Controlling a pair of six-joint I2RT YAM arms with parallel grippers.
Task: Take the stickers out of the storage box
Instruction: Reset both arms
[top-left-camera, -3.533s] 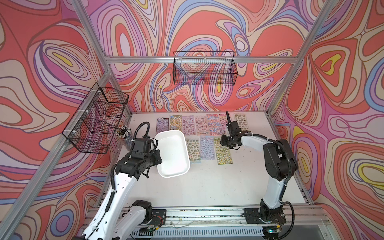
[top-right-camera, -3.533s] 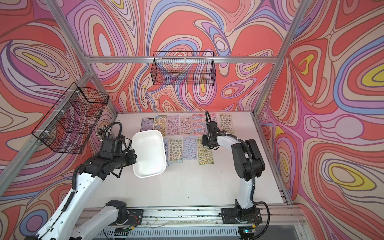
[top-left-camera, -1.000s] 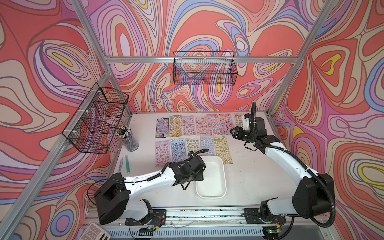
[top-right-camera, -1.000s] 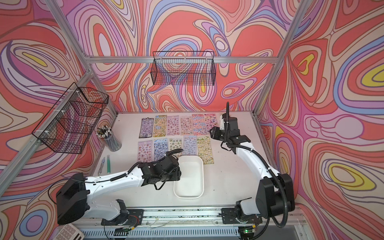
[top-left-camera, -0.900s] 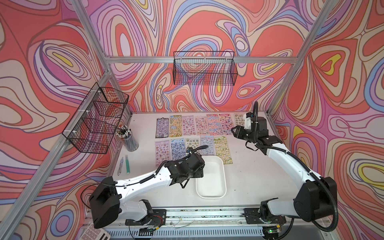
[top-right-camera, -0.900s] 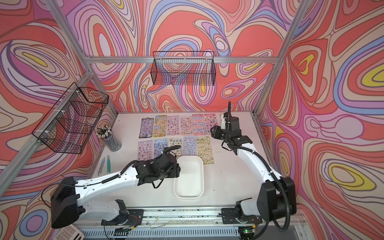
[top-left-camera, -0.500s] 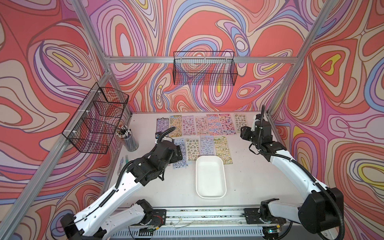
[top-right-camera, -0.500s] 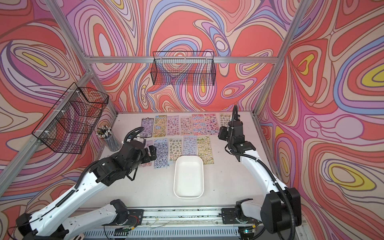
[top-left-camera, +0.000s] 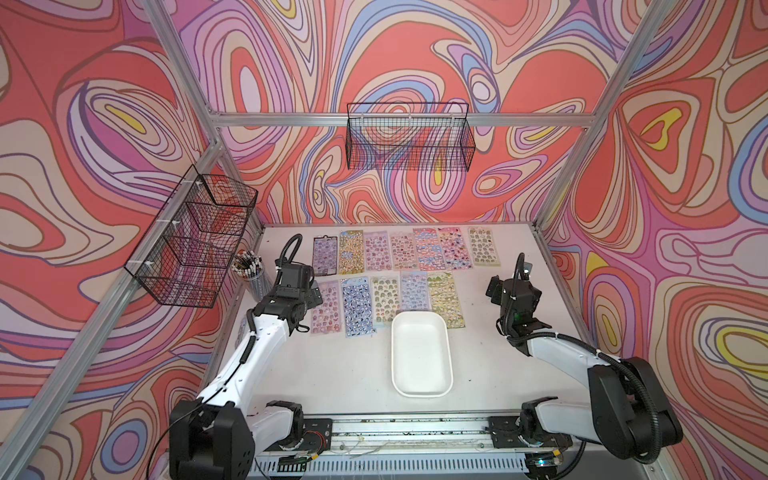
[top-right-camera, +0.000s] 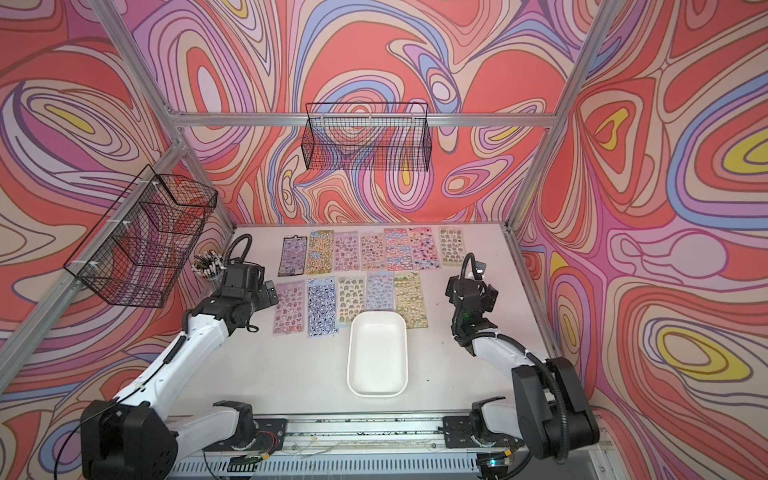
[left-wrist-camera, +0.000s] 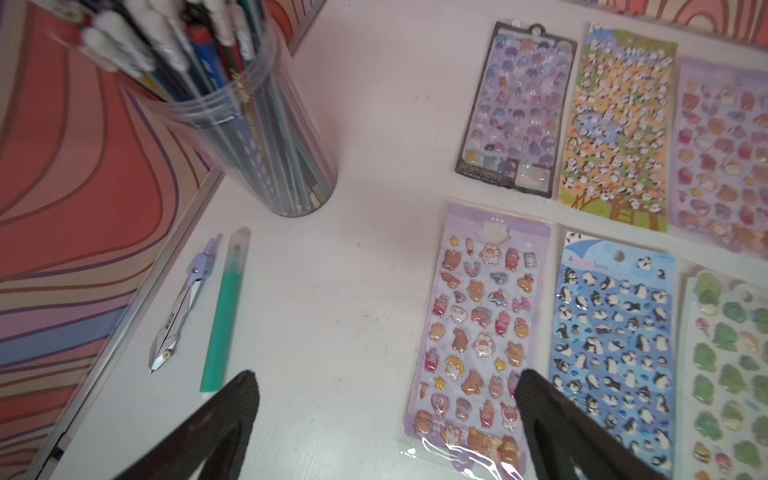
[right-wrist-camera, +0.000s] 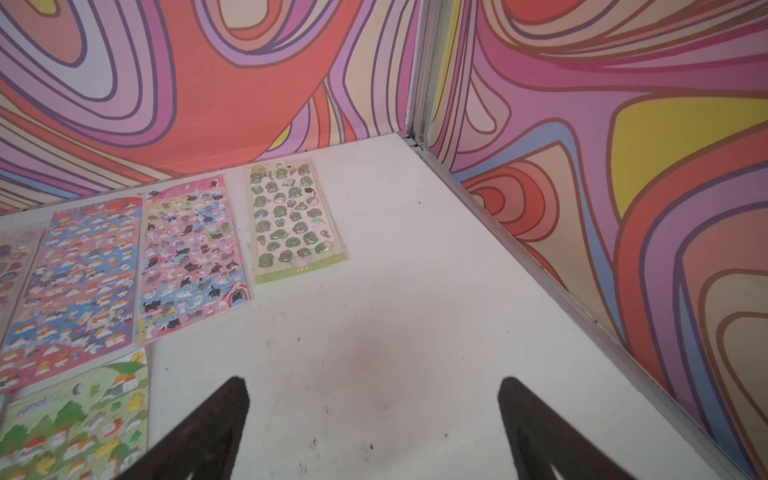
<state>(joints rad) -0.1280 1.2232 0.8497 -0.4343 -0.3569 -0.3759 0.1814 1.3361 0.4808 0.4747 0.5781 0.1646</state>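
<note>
My L gripper (left-wrist-camera: 384, 374) moved off box (top-left-camera: 420, 357) to its 10 o'clock; my R gripper (right-wrist-camera: 372, 380) withdrew to 2 o'clock. Both wide open, empty. Stickers (top-left-camera: 356, 305) flat on table (top-left-camera: 332, 374), box's 11–12 o'clock.

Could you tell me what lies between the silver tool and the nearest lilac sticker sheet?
A green pen beside the silver tool, then bare table to the lilac sheet: left wrist view.

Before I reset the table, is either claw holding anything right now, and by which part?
Nothing is held: the left claw and the right claw both stand open, with nothing gripped between their tips.
</note>
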